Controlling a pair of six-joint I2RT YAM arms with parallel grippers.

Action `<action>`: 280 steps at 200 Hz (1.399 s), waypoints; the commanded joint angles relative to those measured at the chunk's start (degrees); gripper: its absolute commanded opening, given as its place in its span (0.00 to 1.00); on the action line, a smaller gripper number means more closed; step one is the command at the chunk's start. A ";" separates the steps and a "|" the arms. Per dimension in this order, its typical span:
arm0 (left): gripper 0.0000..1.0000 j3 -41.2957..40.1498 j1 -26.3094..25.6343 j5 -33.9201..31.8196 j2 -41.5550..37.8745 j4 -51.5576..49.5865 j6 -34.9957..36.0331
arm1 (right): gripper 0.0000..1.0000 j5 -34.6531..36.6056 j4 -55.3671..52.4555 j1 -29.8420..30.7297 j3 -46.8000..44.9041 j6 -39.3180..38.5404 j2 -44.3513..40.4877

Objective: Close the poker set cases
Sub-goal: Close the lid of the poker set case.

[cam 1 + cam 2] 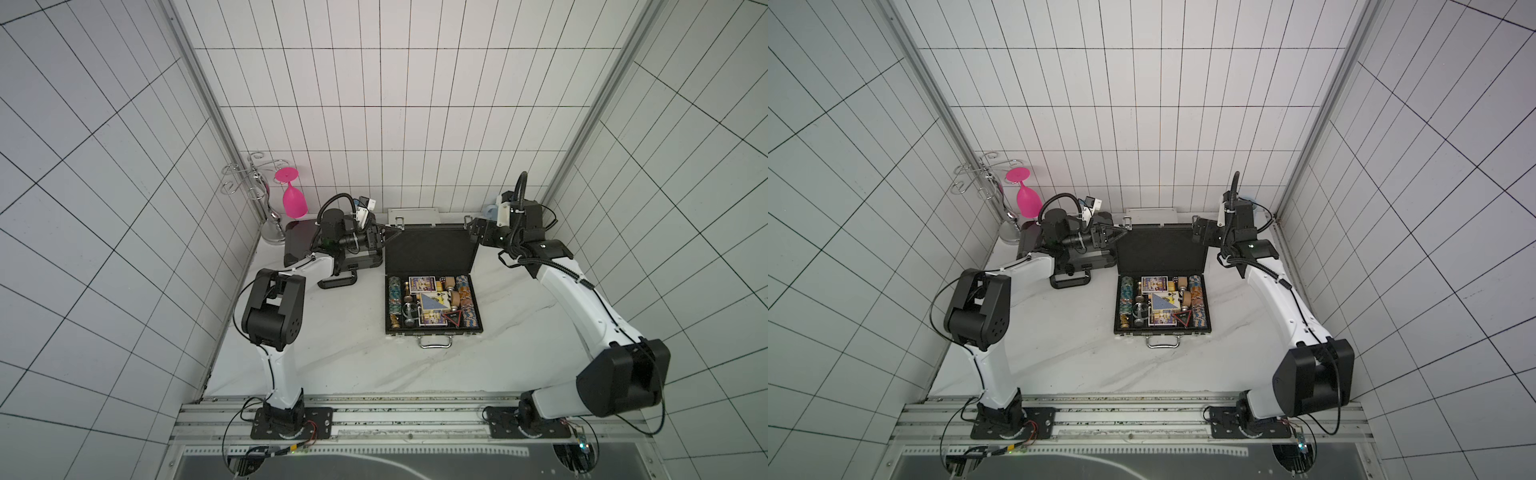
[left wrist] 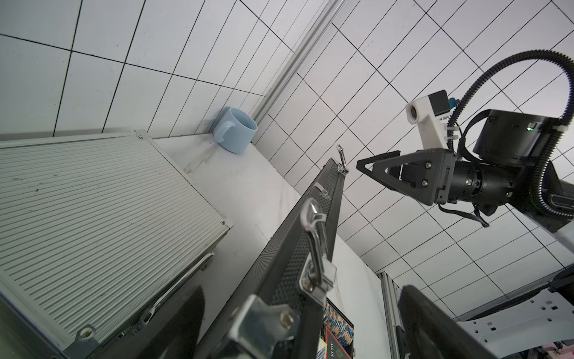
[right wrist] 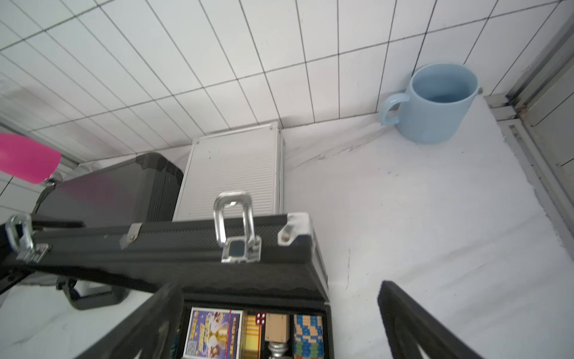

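The black textured case stands open in the middle, its lid [image 1: 430, 251] upright and chips and cards in its base [image 1: 434, 330]. My left gripper [image 1: 392, 232] is open at the lid's top left corner. In the left wrist view the lid edge [image 2: 295, 264] runs between its fingers [image 2: 177, 323]. My right gripper [image 1: 471, 230] is open at the top right corner, and that corner [image 3: 295, 230] lies between its fingers [image 3: 416, 323]. A silver aluminium case [image 1: 413, 216] lies shut behind the lid. The dark grey case [image 3: 118, 189] lies shut at the left, under my left arm.
A light blue mug [image 3: 435, 102] stands in the back right corner. A pink glass [image 1: 293, 199] hangs on a chrome rack [image 1: 257, 195] at the back left. Tiled walls close in the table on three sides. The black case's handle [image 1: 434, 341] points to the front.
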 commanded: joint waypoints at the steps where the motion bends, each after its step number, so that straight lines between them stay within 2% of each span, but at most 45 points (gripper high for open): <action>1: 0.98 -0.79 -0.80 1.44 -1.79 2.17 0.66 | 1.00 -0.51 -0.39 -1.67 9.93 -0.39 4.82; 50: 0.98 -1.05 -1.46 1.31 -1.42 2.40 0.75 | 1.00 -5.48 -1.50 -5.19 17.06 0.40 11.94; 87: 0.98 -1.42 -1.78 1.01 -1.57 2.46 0.84 | 1.00 -8.40 -1.52 -8.94 18.35 0.62 13.04; 109: 0.98 -1.63 -1.76 1.09 -1.77 2.43 1.26 | 1.00 -7.88 -0.78 -11.78 15.28 1.08 12.67; 129: 0.98 -1.14 -1.76 1.13 -1.70 1.41 1.91 | 1.00 -13.09 4.05 -14.51 9.63 2.47 11.44; 148: 0.98 0.31 -1.76 1.29 -1.25 0.54 2.13 | 0.97 -19.03 10.16 -14.48 5.71 4.03 11.21; 194: 0.98 1.36 -1.98 1.36 -1.60 -1.25 3.10 | 0.91 -30.61 12.64 -14.05 11.06 5.27 16.39; 232: 0.98 -0.46 -2.28 0.31 -1.82 -1.48 3.86 | 0.90 -27.28 5.60 -9.28 14.44 2.43 18.21; 280: 0.98 -1.55 -2.26 -0.62 -2.59 -1.91 4.36 | 0.90 -25.17 6.06 -5.85 8.11 3.43 13.17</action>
